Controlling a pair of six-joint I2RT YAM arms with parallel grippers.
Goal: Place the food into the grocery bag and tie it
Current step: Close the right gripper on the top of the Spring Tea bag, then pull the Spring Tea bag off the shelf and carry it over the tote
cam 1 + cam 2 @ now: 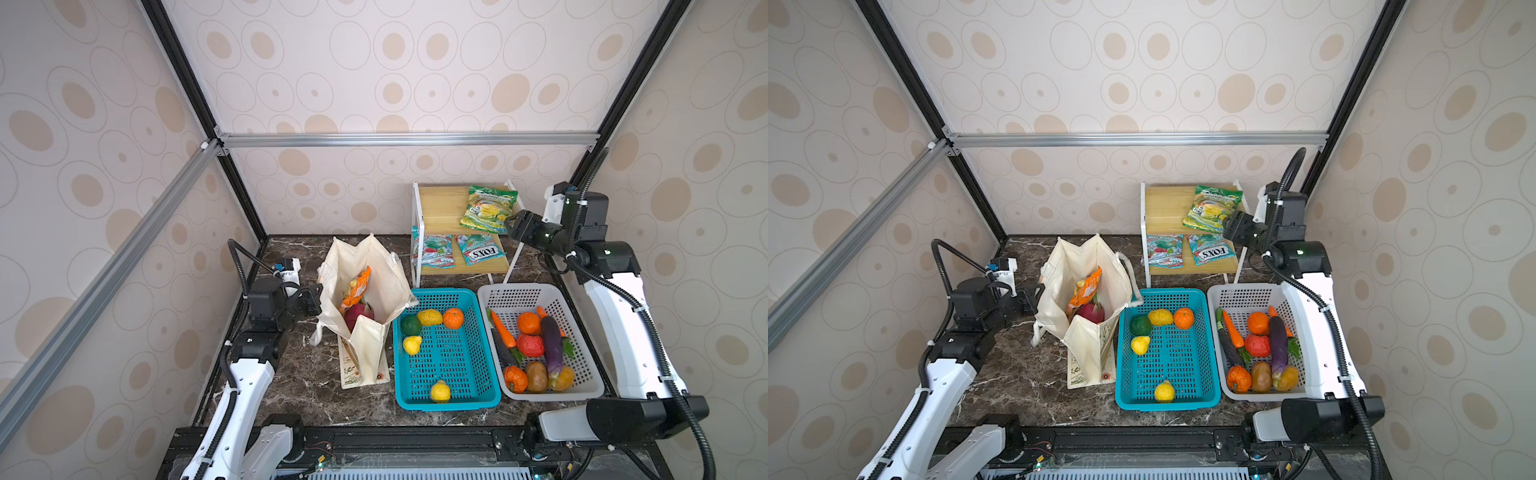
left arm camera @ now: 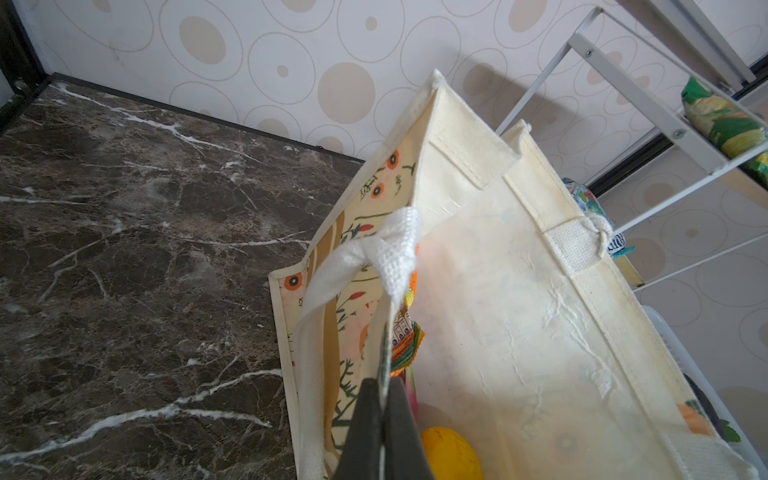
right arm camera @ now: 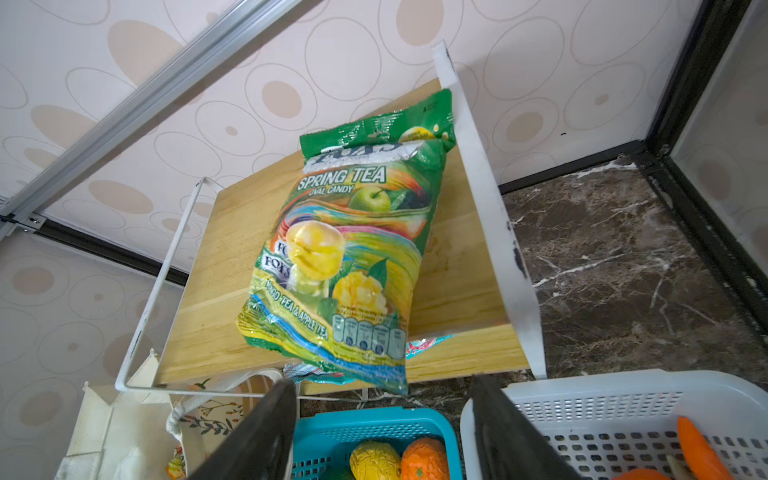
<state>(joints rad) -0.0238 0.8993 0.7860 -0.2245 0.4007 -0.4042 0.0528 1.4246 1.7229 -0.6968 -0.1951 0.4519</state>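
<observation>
Grocery bag [image 1: 388,282] is found standing upright and open-mouthed on the counter [image 1: 299,374], at 9 o'clock of the teal basket [image 1: 446,405] and just beside it. An orange snack packet [image 1: 356,291] and a dragon fruit [image 1: 358,313] are seen inside the bag. One yellow fruit [image 2: 451,453] is noted low inside it in the left wrist view.

The left pincer [image 1: 315,298] is set at the bag's 9 o'clock side, its jaws fully closed on the fabric rim beside a white handle [image 2: 395,249].

The green snack packet [image 1: 488,208] is found lying flat on the top shelf of the rack [image 1: 440,208], at 12 o'clock of the baskets, with its near edge overhanging the shelf. The right pincer [image 1: 512,224] is held at 3 o'clock of that packet, jaws apart and nothing gripped; contact with the packet cannot be determined.

Three yellow fruits [image 1: 430,317] are counted in the teal basket. A purple eggplant [image 1: 552,345] is recorded in the grey basket [image 1: 552,395], at 3 o'clock of the teal one.
</observation>
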